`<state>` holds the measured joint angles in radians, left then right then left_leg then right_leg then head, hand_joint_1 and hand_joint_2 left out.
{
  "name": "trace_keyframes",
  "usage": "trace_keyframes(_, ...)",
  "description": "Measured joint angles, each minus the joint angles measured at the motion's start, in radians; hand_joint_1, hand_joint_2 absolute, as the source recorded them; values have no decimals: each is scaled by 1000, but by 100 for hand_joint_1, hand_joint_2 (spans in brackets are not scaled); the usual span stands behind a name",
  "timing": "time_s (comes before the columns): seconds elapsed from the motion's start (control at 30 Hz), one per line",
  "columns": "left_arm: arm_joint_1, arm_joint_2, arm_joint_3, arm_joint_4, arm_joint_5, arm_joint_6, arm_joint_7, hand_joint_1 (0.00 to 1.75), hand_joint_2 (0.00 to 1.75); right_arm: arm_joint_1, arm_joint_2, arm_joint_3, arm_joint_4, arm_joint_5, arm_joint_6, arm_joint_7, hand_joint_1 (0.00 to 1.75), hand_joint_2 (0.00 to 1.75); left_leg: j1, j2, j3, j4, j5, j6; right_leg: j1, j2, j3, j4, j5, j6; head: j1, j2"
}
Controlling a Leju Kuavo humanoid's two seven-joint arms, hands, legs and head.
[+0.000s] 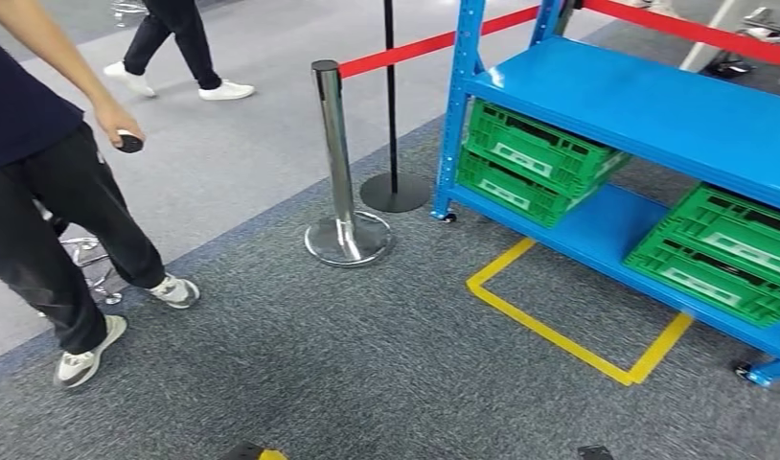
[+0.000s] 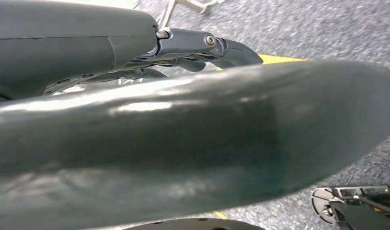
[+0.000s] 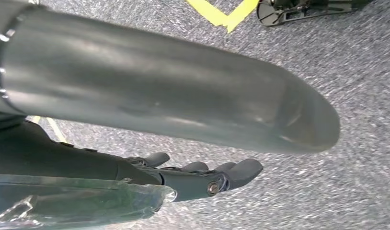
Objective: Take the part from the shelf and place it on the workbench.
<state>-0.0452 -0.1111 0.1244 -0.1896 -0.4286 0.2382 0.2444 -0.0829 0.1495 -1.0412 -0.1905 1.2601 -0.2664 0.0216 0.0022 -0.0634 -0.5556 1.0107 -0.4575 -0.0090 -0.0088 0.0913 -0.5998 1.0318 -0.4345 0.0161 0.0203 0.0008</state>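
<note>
Blue steel shelving (image 1: 645, 105) fills the upper right of the head view, its lower deck carrying green plastic crates (image 1: 530, 158) stacked in pairs, one pair at centre right and another pair (image 1: 726, 251) at the far right edge; the latter sits at the front edge of the deck, presumably so a part can be lifted out from the front. Whatever part the task means cannot be made out from here (it may lie inside a crate, or on a level out of frame). A yellow taped outline (image 1: 568, 316) on the grey carpet in front of the shelf looks like a marked standing spot. At the left edge a person (image 1: 51, 192) stands holding a small dark object. Both arms appear to hang down beside the body: the left hand (image 2: 202, 48) and the right hand (image 3: 202, 175) each show dark fingers loosely extended over carpet, holding nothing, judging by what is visible.
</note>
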Motion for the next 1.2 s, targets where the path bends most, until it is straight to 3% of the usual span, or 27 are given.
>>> trace_keyframes(0.07, -1, -1, 0, 0, -2, 0, 1, 0, 0, 4, 0, 6, 0, 5, -5, -1, 0, 0, -1, 6, 3, -13, 1, 4, -2, 14, -8, -4, 4, 12, 0, 0)
trace_keyframes(0.13, -1, -1, 0, 0, -6, 0, 1, 0, 0, 8, 0, 10, 0, 8, -10, -3, 0, 0, 1, 23, 5, -19, 6, 16, -3, -10, -21, 14, -10, 21, 3, 0)
trace_keyframes(0.17, -1, 0, 0, 0, -8, 0, 1, 0, 0, 8, 0, 13, 0, 11, -12, -6, 0, 0, 2, 33, 6, -21, 7, 22, -2, -33, -40, 53, -34, 25, 5, 0)
trace_keyframes(0.23, 2, 2, 0, 0, -10, 1, 1, 0, 0, 6, 0, 20, 0, 21, -19, -14, 0, 0, 1, 55, 6, -21, 5, 29, -1, -74, -98, 184, -104, 32, 8, 0)
trace_keyframes(0.27, 3, 3, 0, 0, -10, 1, 1, 0, 0, 5, 0, 24, 0, 25, -23, -17, 0, 0, 0, 67, 7, -21, 5, 30, -1, -81, -128, 250, -132, 36, 8, 0)
trace_keyframes(0.3, 4, 4, 1, 0, -10, 1, 1, 0, 0, 6, 0, 27, 0, 28, -26, -18, 0, 0, 0, 78, 8, -21, 4, 29, -2, -83, -144, 288, -142, 38, 8, 0)
trace_keyframes(0.33, 5, 4, 1, 0, -10, 1, 1, 0, 0, 8, 0, 30, 0, 29, -28, -19, 0, 0, 1, 87, 10, -21, 2, 28, -3, -85, -140, 285, -131, 40, 8, 0)
trace_keyframes(0.37, 5, 4, 1, 0, -9, 1, 1, 0, 0, 9, 0, 33, 0, 30, -29, -19, 0, 0, 3, 96, 13, -21, 0, 25, -3, -90, -116, 241, -103, 42, 8, 0)
trace_keyframes(0.43, 4, 5, 1, 0, -9, 1, 1, 0, 0, 10, 0, 38, 0, 30, -29, -19, 0, 0, 3, 111, 22, -19, -8, 15, -3, -119, -36, 96, -42, 45, 10, 0)
trace_keyframes(0.5, 4, 7, 1, 0, -9, 1, 1, 0, 0, 7, 1, 41, 0, 31, -29, -20, 0, 0, -3, 123, 29, -17, -14, 4, -2, -138, 12, 12, -19, 38, 10, 0)
trace_keyframes(0.6, 0, 9, 1, 0, -9, 1, 1, 0, 0, 7, 1, 41, 0, 31, -29, -20, 0, 0, -5, 137, 33, -20, -12, -6, 0, -122, 12, 6, -18, 19, 6, 0)
trace_keyframes(0.8, -1, 9, 2, 0, -9, 1, 1, 0, 0, 8, 1, 41, 0, 31, -29, -21, 0, 0, -2, 137, 33, -18, -18, -13, -2, -111, 11, 3, -15, 10, 6, 0)
trace_keyframes(0.87, 1, 9, 2, 0, -9, 2, 1, 0, 0, 6, 1, 42, 0, 31, -30, -21, 0, 0, 0, 105, -30, 114, -82, -20, -4, -86, 9, 1, -11, -3, 3, 0)
trace_keyframes(0.93, 3, 9, 2, 0, -9, 2, 1, 0, 0, 6, 1, 42, 0, 32, -31, -22, 0, 0, 0, 73, -91, 228, -110, -18, -4, -49, 6, 1, -8, -10, 0, 0)
trace_keyframes(0.97, 4, 9, 2, 0, -9, 2, 1, 0, 0, 6, 1, 43, 0, 32, -31, -22, 0, 0, 0, 65, -83, 200, -80, -13, -3, -33, 6, 1, -7, -9, 0, 0)
trace_keyframes(1.03, 4, 9, 2, 0, -9, 2, 1, 0, 0, 5, 1, 43, 0, 32, -31, -22, 0, 0, 2, 33, -21, 63, -18, -5, -3, -12, 4, 3, -4, -4, 0, 0)
trace_keyframes(1.1, 3, 9, 2, 0, -9, 2, 1, 0, 0, 5, 1, 44, 0, 33, -31, -22, 0, 0, 2, 12, 7, -5, -4, -2, -2, 4, -2, 2, 0, 7, 1, 0)
trace_keyframes(1.17, 1, 10, 2, 0, -9, 3, 1, 0, 0, 10, 1, 44, -1, 33, -31, -22, 0, 0, 1, 22, 7, -15, -1, 3, -5, 13, -8, -3, 5, 20, 1, 0)
trace_keyframes(1.2, 0, 10, 2, 0, -9, 3, 1, 0, 0, 13, 1, 45, 0, 33, -31, -22, 0, 0, 2, 30, 8, -18, 2, 9, -5, 3, -13, 1, 2, 25, 2, 0)
